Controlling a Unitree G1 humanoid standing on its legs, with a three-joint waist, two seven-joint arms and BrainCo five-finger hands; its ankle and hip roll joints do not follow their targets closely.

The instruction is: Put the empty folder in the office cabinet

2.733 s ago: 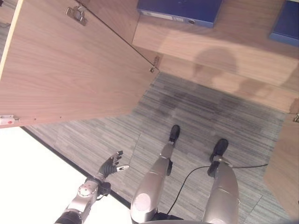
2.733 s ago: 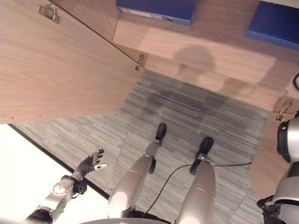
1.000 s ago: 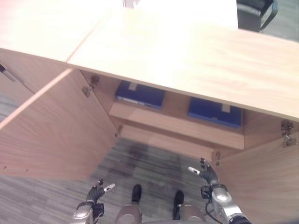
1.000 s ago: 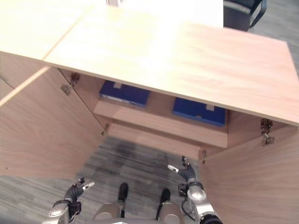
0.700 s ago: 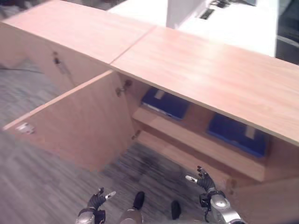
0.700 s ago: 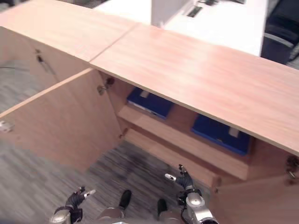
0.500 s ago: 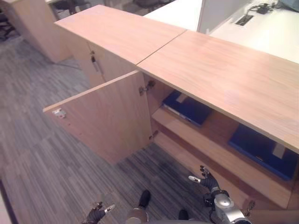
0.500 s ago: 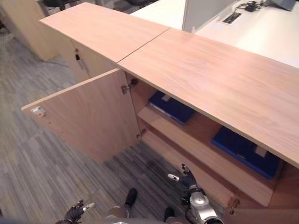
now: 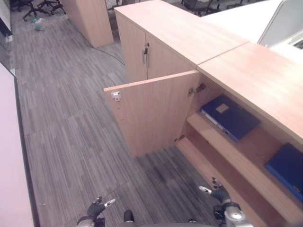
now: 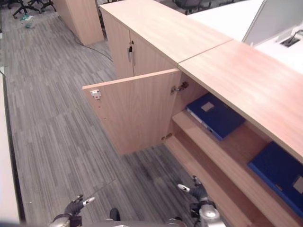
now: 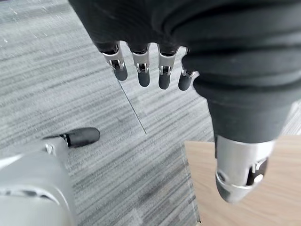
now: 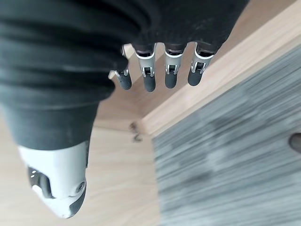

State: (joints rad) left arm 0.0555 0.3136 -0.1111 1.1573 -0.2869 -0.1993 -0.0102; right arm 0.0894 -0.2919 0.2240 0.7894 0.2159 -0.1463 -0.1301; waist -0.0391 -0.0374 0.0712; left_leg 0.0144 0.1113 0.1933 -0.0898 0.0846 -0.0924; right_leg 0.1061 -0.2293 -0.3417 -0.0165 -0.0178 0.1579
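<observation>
The wooden office cabinet (image 9: 255,80) stands at the right with its left door (image 9: 151,113) swung open. Two blue folders lie flat on its upper shelf, one near the door hinge (image 9: 229,117) and one further right (image 9: 286,168). My left hand (image 9: 97,208) hangs low over the carpet at the lower left, its fingers (image 11: 143,70) straight and holding nothing. Beside the cabinet's lower shelf is my right hand (image 9: 218,193), also open and empty, its fingers (image 12: 160,70) straight.
A closed cabinet (image 9: 142,52) with metal handles adjoins the open one on the left. Another wooden unit (image 9: 92,19) and office chairs (image 9: 40,5) stand at the back. A white desk (image 9: 241,19) lies behind the cabinets. Grey striped carpet (image 9: 71,118) spreads to the left.
The whole picture has swung leftward and pulled back, so the camera moved. Both hands stay low, open and empty.
</observation>
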